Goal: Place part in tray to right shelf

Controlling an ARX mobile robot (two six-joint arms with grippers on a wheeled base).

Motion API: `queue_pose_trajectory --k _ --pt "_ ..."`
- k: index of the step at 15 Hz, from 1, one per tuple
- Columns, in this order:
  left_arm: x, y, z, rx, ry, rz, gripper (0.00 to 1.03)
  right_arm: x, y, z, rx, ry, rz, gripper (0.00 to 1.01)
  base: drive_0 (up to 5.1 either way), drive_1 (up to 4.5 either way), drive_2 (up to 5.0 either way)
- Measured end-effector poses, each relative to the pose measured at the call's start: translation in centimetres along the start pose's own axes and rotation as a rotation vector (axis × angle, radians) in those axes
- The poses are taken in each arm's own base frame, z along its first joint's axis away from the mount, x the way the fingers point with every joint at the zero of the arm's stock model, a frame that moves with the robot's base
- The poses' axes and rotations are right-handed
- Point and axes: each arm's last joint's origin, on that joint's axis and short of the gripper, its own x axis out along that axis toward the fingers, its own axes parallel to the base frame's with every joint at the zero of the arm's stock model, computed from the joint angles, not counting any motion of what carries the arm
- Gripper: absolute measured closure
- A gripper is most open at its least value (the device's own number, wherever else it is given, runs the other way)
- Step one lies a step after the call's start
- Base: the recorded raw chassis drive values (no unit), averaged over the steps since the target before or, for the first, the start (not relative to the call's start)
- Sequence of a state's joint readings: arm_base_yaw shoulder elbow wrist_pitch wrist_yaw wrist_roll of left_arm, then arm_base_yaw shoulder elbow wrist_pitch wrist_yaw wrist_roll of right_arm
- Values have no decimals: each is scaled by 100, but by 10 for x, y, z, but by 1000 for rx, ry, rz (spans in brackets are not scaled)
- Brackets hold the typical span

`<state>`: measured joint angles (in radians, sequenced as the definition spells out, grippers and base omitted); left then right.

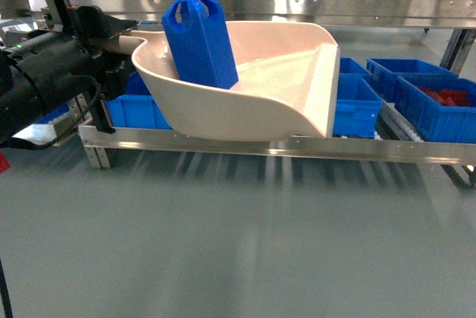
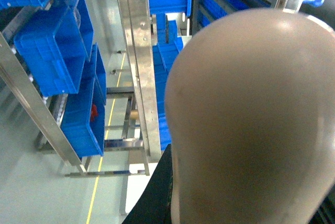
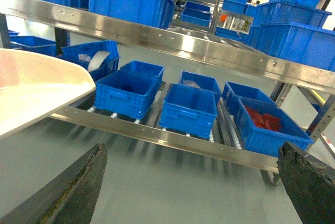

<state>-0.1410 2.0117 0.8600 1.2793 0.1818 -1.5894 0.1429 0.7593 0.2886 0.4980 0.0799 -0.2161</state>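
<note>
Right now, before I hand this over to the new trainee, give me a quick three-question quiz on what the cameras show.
1. True or false: the part sits inside the tray.
2. The crate at the far right of the lower shelf row holds items that are: A red, B green, C yellow?
3. Fill in: the right gripper has its jaws ___.

Key: 1 true; 2 A; 3 open.
</note>
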Motion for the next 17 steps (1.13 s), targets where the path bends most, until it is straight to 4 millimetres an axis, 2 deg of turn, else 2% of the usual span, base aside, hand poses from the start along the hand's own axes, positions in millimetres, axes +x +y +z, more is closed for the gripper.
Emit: queue_pose_trajectory --k 2,7,17 --pt "1 0 -4 -1 20 -1 88 0 0 0 0 0 1 3 -162 -162 -162" --pt "0 0 2 1 -3 0 88 0 0 0 0 0 1 3 -162 -162 -162" --pt "0 0 0 0 2 0 88 0 0 0 0 -1 2 3 0 0 0"
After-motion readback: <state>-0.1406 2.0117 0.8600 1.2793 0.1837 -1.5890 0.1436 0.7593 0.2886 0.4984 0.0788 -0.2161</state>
